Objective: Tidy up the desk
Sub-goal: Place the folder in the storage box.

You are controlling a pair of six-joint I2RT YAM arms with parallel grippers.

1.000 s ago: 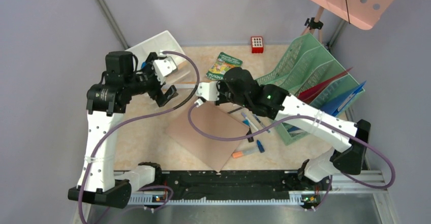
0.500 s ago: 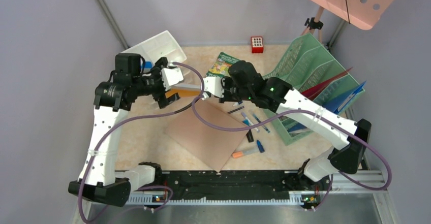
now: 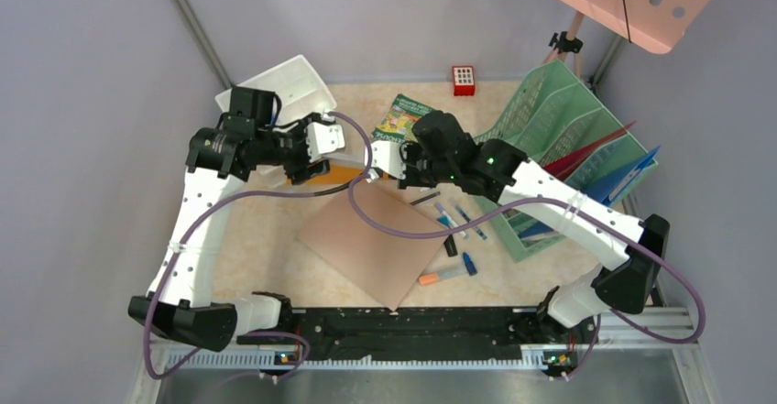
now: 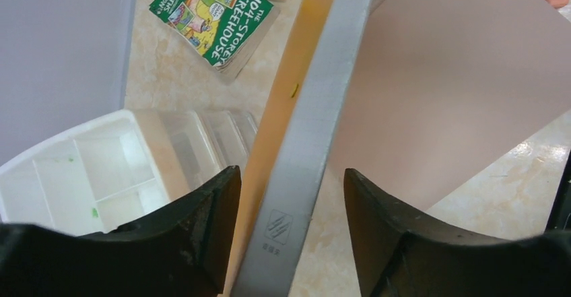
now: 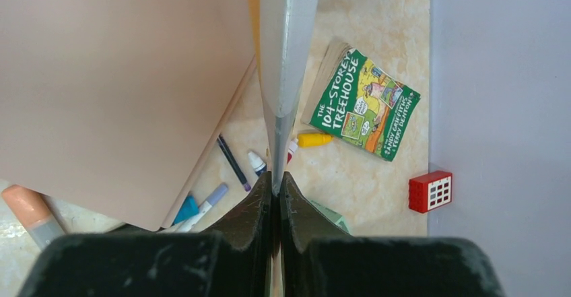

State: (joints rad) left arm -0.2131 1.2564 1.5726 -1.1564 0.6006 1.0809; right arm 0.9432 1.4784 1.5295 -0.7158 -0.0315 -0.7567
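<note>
The desk (image 3: 261, 248) is a beige marbled tabletop. My right gripper (image 3: 379, 160) is shut on one end of an orange folder with a grey spine and holds it above the desk; the right wrist view shows the jaws (image 5: 276, 189) clamped on the folder (image 5: 286, 54). My left gripper (image 3: 310, 168) is open, and its fingers (image 4: 202, 229) straddle the folder's other end (image 4: 316, 128) with gaps on both sides.
A pink folder (image 3: 376, 239) lies mid-desk. A green book (image 3: 403, 118) and a red block (image 3: 464, 80) are at the back. A white tray (image 3: 279, 88) is back left, a green mesh rack (image 3: 550, 120) right. Pens (image 3: 458, 221) and an orange marker (image 3: 438, 277) lie beside the folder.
My left arm has shifted slightly right and down until its open jaws straddle the orange folder's free end. My right gripper shifted slightly down with the folder.
</note>
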